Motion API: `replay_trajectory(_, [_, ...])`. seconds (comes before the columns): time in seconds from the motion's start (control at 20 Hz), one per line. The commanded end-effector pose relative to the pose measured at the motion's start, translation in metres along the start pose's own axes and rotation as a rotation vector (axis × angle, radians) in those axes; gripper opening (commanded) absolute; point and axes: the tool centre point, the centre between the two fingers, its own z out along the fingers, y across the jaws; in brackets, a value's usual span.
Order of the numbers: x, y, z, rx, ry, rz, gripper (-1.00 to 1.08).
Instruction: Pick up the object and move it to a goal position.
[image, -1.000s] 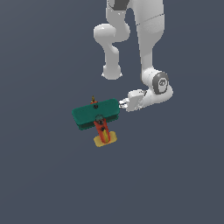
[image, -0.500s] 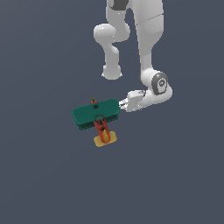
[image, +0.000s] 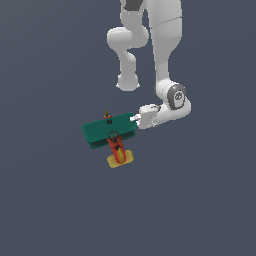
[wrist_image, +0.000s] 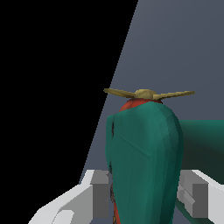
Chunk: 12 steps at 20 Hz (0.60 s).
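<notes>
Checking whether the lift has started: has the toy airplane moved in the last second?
No. The toy airplane sits at the same spot in front of the arm, claw at its wingtip.

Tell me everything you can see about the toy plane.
The plane looks like smooth plastic: wide teal double wings with rounded ends, a red-orange body with black screws, a yellow tail and a small yellow propeller. It lies level. The gripper straddles one wingtip, a finger on each side; contact cannot be judged.
</notes>
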Motion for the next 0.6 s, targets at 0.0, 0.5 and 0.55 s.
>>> replay_trajectory(0.0, [0.0000, 0.0001, 0.0027, 0.000, -0.001, 0.000, 0.28])
replay_trajectory(0.5, [0.0000, 0.0001, 0.0027, 0.000, -0.001, 0.000, -1.00])
replay_trajectory(0.55, [0.0003, 0.0002, 0.0022, 0.000, -0.001, 0.000, -1.00])
